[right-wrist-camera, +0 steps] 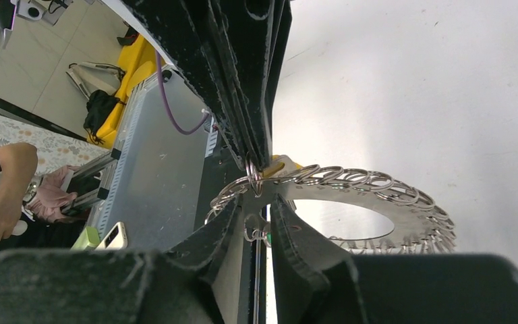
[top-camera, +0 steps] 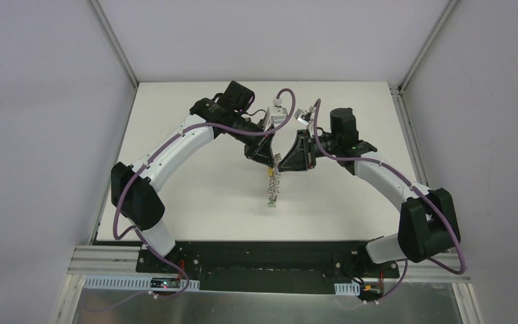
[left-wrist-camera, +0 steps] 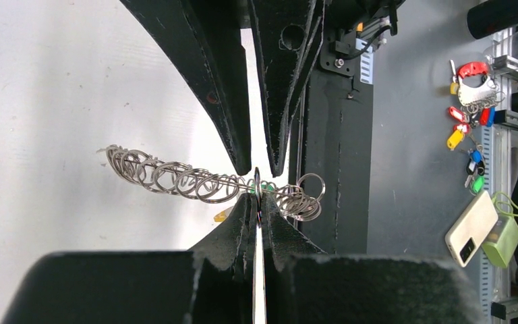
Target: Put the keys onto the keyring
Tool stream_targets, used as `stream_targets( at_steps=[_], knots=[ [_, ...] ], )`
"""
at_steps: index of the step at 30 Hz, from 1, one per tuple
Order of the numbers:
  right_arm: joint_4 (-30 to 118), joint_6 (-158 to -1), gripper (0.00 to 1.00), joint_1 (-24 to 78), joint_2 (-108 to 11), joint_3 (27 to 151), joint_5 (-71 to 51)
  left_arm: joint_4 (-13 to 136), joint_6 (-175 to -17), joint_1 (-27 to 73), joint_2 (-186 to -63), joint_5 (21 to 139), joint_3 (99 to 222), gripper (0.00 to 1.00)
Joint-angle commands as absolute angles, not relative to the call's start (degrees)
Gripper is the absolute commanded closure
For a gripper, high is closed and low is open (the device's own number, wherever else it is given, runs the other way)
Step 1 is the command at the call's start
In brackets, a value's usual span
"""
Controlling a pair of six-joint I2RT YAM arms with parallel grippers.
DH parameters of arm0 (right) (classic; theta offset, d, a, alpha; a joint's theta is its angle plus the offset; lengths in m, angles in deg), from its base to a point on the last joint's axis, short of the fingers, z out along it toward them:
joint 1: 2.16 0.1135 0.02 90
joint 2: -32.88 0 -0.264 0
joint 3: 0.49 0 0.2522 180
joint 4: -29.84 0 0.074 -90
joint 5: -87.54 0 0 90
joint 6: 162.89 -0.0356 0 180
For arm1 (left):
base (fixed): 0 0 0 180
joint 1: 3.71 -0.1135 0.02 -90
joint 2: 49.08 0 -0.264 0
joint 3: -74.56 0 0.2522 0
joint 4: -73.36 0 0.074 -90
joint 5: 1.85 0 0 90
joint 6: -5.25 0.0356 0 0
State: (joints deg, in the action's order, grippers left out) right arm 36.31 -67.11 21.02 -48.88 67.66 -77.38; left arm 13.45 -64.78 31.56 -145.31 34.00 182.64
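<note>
**Keyring pinched edge-on between the two arms**

The keyring (right-wrist-camera: 408, 216) is a broad, flat, silver metal disc with a large round hole in its middle. A dense fringe of thin silver wire loops (right-wrist-camera: 351, 179) overlaps all along its outer rim. The left wrist camera sees it edge-on, so it looks like a slim coil of bright rings with the plate hardly visible. In the overhead view it hangs as a narrow strip where the two grippers meet, over the middle of the white table (top-camera: 195, 175).

The left gripper (left-wrist-camera: 257, 201) is clenched on the ring's rim, its black fingers pressed together with a thin wire loop between them. The right gripper (right-wrist-camera: 264, 217) faces it from the other side. Its fingers are slightly parted, with light showing between them, and they straddle the ring's edge without pinching it.

The yellow key (right-wrist-camera: 280, 164) shows only as a small gold head tucked against the rim, just beside the left gripper's fingertips. The green key (left-wrist-camera: 250, 183) is no more than a bright speck among the loops near the grip, and its shaft cannot be made out.
</note>
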Motion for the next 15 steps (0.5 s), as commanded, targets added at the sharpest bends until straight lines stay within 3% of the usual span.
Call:
stream_targets(
  at_steps=[1, 8, 10, 15],
  knots=[
    [40.0, -62.0, 0.76, 21.1, -45.6, 71.0, -77.4, 14.4, -65.8, 32.0, -144.7, 28.9, 182.5, 1.0],
    [46.6, -58.2, 0.69, 21.1, -45.1, 73.1, -76.5, 13.2, -65.3, 32.1, -145.4, 26.5, 182.6, 1.0],
    [47.2, -56.1, 0.62, 21.1, -45.0, 73.6, -76.0, 12.6, -64.9, 32.2, -145.5, 26.1, 182.6, 1.0],
    [47.7, -56.1, 0.61, 21.2, -45.5, 74.5, -76.2, 12.3, -64.9, 32.5, -146.2, 25.5, 182.6, 1.0]
  ],
)
